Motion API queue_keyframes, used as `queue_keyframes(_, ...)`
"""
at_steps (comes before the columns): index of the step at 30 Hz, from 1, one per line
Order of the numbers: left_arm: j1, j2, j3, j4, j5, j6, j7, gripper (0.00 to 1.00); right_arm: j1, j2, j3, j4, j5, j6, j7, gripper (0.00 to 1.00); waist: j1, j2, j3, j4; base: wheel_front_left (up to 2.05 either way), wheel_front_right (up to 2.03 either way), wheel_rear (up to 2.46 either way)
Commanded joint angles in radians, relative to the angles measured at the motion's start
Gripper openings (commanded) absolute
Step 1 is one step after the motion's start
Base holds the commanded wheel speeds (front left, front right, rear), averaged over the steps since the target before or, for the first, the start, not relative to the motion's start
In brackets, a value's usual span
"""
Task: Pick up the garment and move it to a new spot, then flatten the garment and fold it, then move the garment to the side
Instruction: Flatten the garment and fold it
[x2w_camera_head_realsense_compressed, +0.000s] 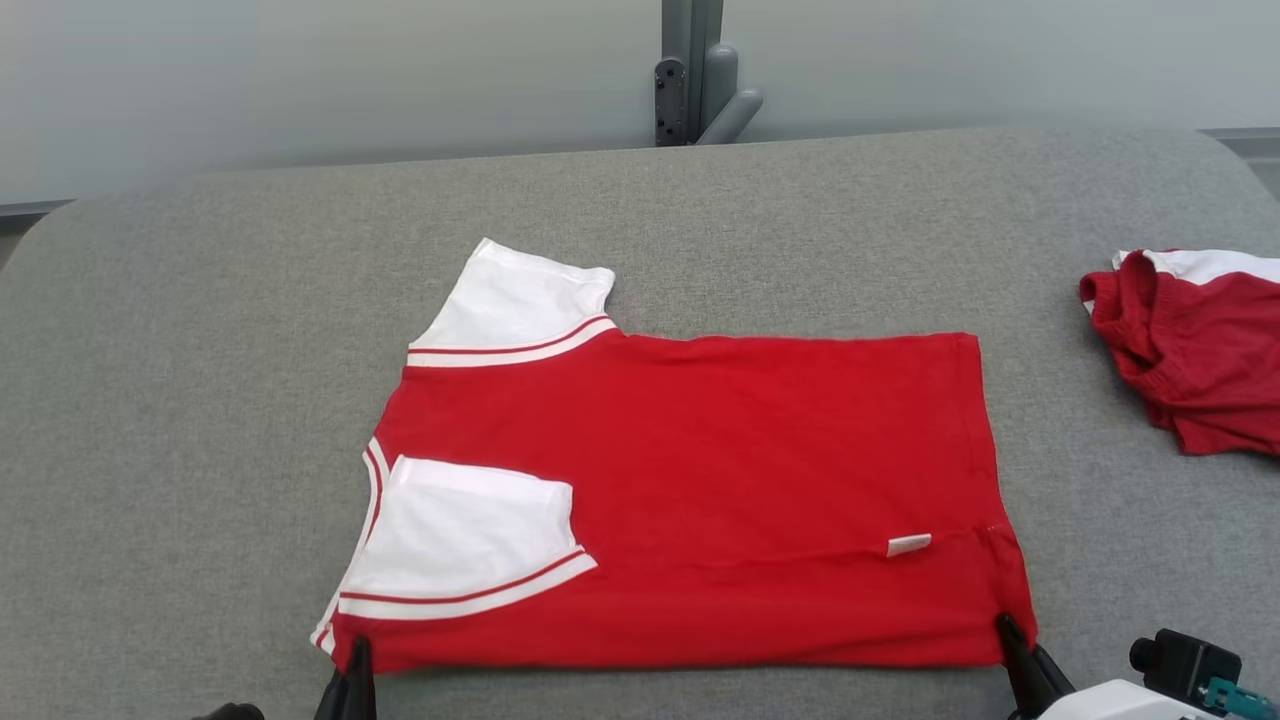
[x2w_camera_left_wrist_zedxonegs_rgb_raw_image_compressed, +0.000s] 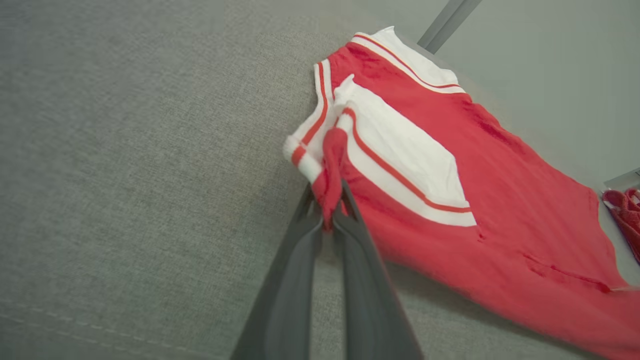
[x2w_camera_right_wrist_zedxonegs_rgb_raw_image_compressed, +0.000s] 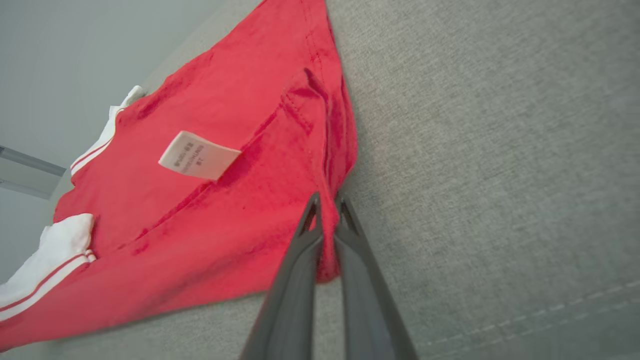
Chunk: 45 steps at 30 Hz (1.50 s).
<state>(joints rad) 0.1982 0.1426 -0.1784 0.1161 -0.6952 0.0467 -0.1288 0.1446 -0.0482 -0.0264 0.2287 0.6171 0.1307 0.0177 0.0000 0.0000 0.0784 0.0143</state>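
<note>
At near corners, left jaws, right jaws, each clamped on garment (x2w_camera_head_realsense_compressed: 700, 450)

The garment (x2w_camera_head_realsense_compressed: 690, 490) lies flat midway across the padded surface (x2w_camera_head_realsense_compressed: 200, 400) before me, sleeve end to my left, hem to my right. Its far sleeve (x2w_camera_head_realsense_compressed: 515, 300) sticks out toward the back; its near sleeve (x2w_camera_head_realsense_compressed: 465, 535) is folded onto the body. My left gripper (x2w_camera_head_realsense_compressed: 357, 650) pinches the near left corner, my right gripper (x2w_camera_head_realsense_compressed: 1005, 630) the near right corner. A second garment (x2w_camera_head_realsense_compressed: 1190, 350) lies bunched at the right edge, well apart. A post (x2w_camera_head_realsense_compressed: 700, 80) stands behind the surface.
</note>
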Motion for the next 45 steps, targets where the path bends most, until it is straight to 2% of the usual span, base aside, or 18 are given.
queue_keyframes(1,0.015,0.002,0.000,-0.003,-0.010,0.006,0.004,0.00,0.015,-0.004,-0.003,-0.012,0.008,0.000,0.005,0.00,0.0000,0.0000,0.000,-0.002,0.00,0.00,0.00)
queue_keyframes(3,0.025,0.003,-0.004,0.000,-0.008,0.012,0.011,0.00,0.027,-0.004,-0.009,-0.022,0.001,0.000,0.006,0.02,0.0000,0.0000,-0.001,-0.005,0.00,0.00,0.00)
queue_keyframes(5,0.026,0.002,-0.004,0.005,-0.010,0.018,0.015,0.00,0.031,-0.004,-0.013,-0.023,-0.006,0.000,0.011,0.44,0.0000,0.0000,-0.002,-0.008,0.00,0.00,0.00)
queue_keyframes(6,0.027,0.000,-0.001,0.009,-0.014,0.023,0.020,0.00,0.029,-0.004,-0.012,-0.028,-0.003,0.000,0.007,1.00,0.0000,0.0000,-0.001,-0.011,0.00,0.00,0.00)
queue_keyframes(7,0.027,-0.001,-0.001,0.013,-0.017,0.027,0.025,0.00,0.027,-0.004,-0.014,-0.028,-0.006,0.000,0.006,1.00,0.0000,0.0000,-0.001,-0.015,0.00,0.00,0.00)
queue_keyframes(9,0.026,0.003,-0.001,0.017,-0.025,0.030,0.038,0.40,0.027,-0.005,-0.024,-0.033,-0.018,0.000,-0.001,1.00,0.0000,0.0000,0.001,-0.022,0.00,0.00,0.00)
queue_keyframes(10,0.027,0.008,0.002,0.019,-0.025,0.031,0.039,0.65,0.026,-0.004,-0.027,-0.037,-0.023,0.000,-0.002,1.00,0.0000,0.0000,0.003,-0.027,0.00,0.00,0.00)
queue_keyframes(11,0.029,0.017,0.007,0.022,-0.019,0.035,0.034,1.00,0.028,-0.003,-0.031,-0.041,-0.023,0.000,-0.003,1.00,0.0000,0.0000,0.006,-0.032,0.00,0.00,0.00)
queue_keyframes(19,-0.070,0.109,0.042,0.044,0.032,0.032,0.026,1.00,-0.002,-0.004,-0.082,-0.108,-0.107,0.000,-0.015,1.00,0.0000,0.0000,0.038,-0.094,0.00,0.00,0.00)
queue_keyframes(24,-0.232,0.178,0.020,0.043,0.078,0.014,0.084,1.00,-0.043,-0.003,-0.084,-0.175,-0.189,0.000,-0.028,1.00,0.0000,0.0000,0.073,-0.136,0.00,0.00,0.00)
queue_keyframes(25,-0.232,0.178,0.020,0.043,0.078,0.014,0.084,1.00,-0.043,-0.003,-0.084,-0.175,-0.189,0.000,-0.028,1.00,0.0000,0.0000,0.073,-0.136,0.00,0.00,0.00)
queue_keyframes(30,-0.439,0.218,-0.026,0.081,0.122,-0.012,0.171,1.00,-0.100,-0.003,-0.038,-0.232,-0.237,0.000,-0.022,1.00,0.0000,0.0000,0.132,-0.185,0.00,0.00,0.00)
queue_keyframes(42,-0.871,0.231,-0.121,0.385,0.204,-0.080,0.282,1.00,-0.170,-0.002,0.091,-0.367,-0.254,0.000,-0.019,1.00,0.0000,0.0000,0.317,-0.264,0.00,0.00,0.00)
queue_keyframes(45,-0.968,0.257,-0.118,0.465,0.214,-0.084,0.311,1.00,-0.190,-0.002,0.119,-0.387,-0.247,0.000,-0.034,1.00,0.0000,0.0000,0.378,-0.283,0.00,0.00,0.00)
